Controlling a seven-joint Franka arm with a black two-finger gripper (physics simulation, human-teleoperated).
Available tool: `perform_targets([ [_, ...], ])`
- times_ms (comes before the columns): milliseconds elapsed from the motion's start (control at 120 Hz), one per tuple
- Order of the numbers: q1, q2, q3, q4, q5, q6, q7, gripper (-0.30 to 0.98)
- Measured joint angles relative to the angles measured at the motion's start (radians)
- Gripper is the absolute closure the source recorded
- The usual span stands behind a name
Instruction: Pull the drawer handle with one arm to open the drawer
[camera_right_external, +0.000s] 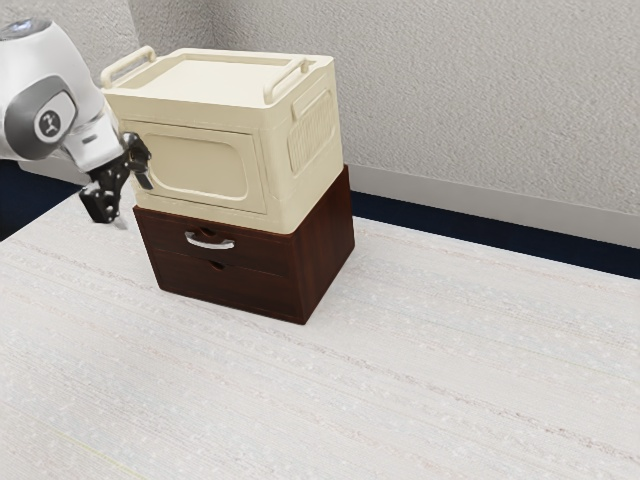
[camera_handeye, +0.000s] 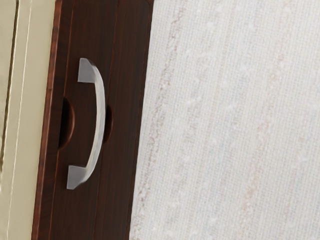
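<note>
Up at the exterior view's left, my gripper (camera_right_external: 126, 196) hangs with its two black fingers spread and nothing between them. It is higher than the silver curved handle (camera_right_external: 210, 243) and apart from it, toward that view's left. The handle sits on the upper drawer (camera_right_external: 260, 252) of a dark brown wooden cabinet, whose front looks flush, so the drawer is shut. In the wrist view the handle (camera_handeye: 100, 120) bows out from the brown drawer front (camera_handeye: 82, 150), with both mounting ends visible.
A cream storage box (camera_right_external: 200, 165) with raised handles stands on top of the cabinet, close to my gripper. A second drawer front (camera_right_external: 225, 287) lies beneath the upper one. The pale table (camera_right_external: 400, 400) extends around the cabinet, and a wall (camera_right_external: 500, 120) rises behind.
</note>
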Motion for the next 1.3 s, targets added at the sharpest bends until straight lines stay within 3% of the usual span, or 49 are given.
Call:
perform_targets([
  [333, -0.014, 0.092, 0.0, -0.051, -0.092, 0.196, 0.183, 0.22],
  [650, -0.017, 0.164, 0.0, -0.055, -0.181, 0.289, 0.285, 0.34],
  [900, -0.024, 0.222, 0.0, -0.051, -0.261, 0.331, 0.338, 0.38],
  [1092, -0.038, 0.265, 0.0, -0.044, -0.362, 0.358, 0.39, 0.39],
  [1183, -0.04, 0.278, 0.001, -0.043, -0.38, 0.369, 0.414, 0.31],
  [1300, -0.037, 0.282, 0.0, -0.044, -0.389, 0.378, 0.435, 0.6],
])
